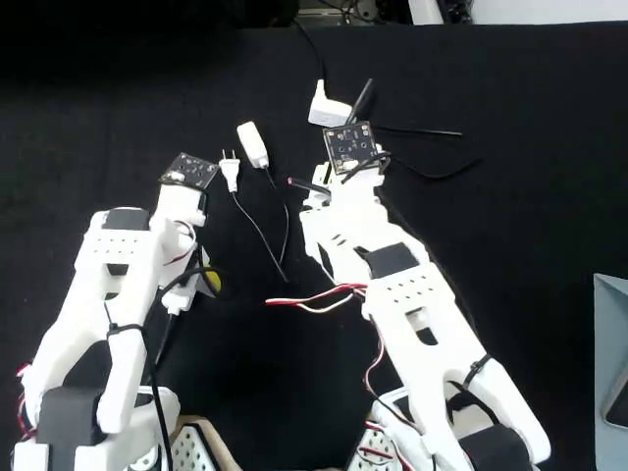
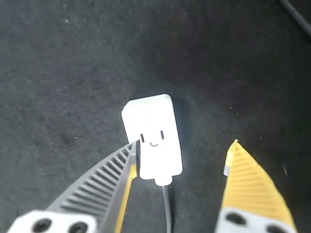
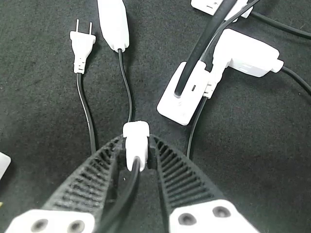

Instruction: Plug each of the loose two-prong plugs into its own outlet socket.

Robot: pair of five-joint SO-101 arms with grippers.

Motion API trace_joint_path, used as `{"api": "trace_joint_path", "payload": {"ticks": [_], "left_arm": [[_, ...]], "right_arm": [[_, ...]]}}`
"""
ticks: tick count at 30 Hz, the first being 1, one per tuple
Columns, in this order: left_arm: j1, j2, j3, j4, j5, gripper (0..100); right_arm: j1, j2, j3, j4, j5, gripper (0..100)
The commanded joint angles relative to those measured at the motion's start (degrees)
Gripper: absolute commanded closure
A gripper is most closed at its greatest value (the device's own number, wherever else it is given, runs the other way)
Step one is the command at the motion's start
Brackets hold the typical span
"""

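Plugs and sockets on a black cloth table [image 1: 510, 98], one piece clamped by the right pincer.

Loose white two-prong plug [image 3: 81, 41] lies flat on the cloth with its prongs free, just beside a white oblong socket body [image 3: 112, 22], not touching it. Near them, a small white plug piece [image 3: 136, 132] on a black cable sits between the black ribbed fingers of the right pincer [image 3: 136, 144], which is closed on it. To the other side lies a flat white outlet plate [image 3: 176, 106], with a bulky white adapter [image 3: 245, 56] against it. The left pincer [image 2: 184, 145] is spread open around a white rectangular socket block [image 2: 153, 136]: its grey finger touches the edge of the block, and its yellow finger is apart from it.
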Motion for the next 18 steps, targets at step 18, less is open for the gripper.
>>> {"api": "trace_joint_path", "payload": {"ticks": [18], "left_arm": [[-16.5, 15.8, -11.1, -1.5, -4.4, 71]], "right_arm": [[0.4, 0.1, -2.2, -1.1, -0.1, 98.7]]}}
